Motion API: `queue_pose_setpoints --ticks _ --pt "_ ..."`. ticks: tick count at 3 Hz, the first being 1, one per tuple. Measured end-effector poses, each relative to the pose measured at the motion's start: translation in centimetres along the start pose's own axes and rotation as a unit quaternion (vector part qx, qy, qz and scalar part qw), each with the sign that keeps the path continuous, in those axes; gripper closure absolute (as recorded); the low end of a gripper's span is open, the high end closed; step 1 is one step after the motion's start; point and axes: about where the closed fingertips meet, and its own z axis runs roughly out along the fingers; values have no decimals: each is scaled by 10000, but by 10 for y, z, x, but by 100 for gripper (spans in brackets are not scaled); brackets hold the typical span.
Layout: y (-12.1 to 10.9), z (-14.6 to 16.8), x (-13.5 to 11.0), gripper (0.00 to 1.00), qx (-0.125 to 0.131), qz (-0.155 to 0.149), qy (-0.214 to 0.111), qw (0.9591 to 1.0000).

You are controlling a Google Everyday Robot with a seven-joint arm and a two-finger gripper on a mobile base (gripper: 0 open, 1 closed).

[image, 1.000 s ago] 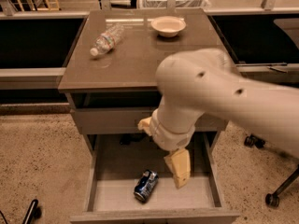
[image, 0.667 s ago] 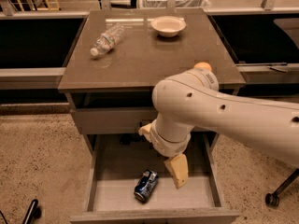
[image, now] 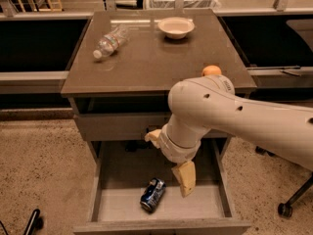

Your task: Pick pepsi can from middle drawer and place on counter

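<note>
The pepsi can (image: 152,195) lies on its side on the pale floor of the open middle drawer (image: 120,205), near the front centre. My gripper (image: 184,178) hangs down inside the drawer, just right of the can and slightly above it, not touching it. The big white arm (image: 230,111) reaches in from the right and hides the drawer's back right. The counter (image: 146,62) is the glossy brown-grey top of the cabinet above.
On the counter lie a clear plastic water bottle (image: 110,41) at the back left, a pale bowl (image: 176,27) at the back, and an orange (image: 211,71) at the right edge behind my arm. A chair wheel (image: 285,209) stands on the floor at right.
The arm's elbow has swung lower, uncovering the orange on the counter. The gripper stays in the drawer right of the can. The can has not moved.
</note>
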Motion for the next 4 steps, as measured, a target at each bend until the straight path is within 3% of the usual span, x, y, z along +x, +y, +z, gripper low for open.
queue_pose_setpoints --ticks 1,2,3,4 --pt "3 63 -8 0 -210 -588 -345 9975" --pt "37 173 -1 0 -622 -1164 -465 9902" --pt "37 173 -1 0 -623 -1164 -463 9902" --pt "37 185 8 0 -479 -1081 -772 9900"
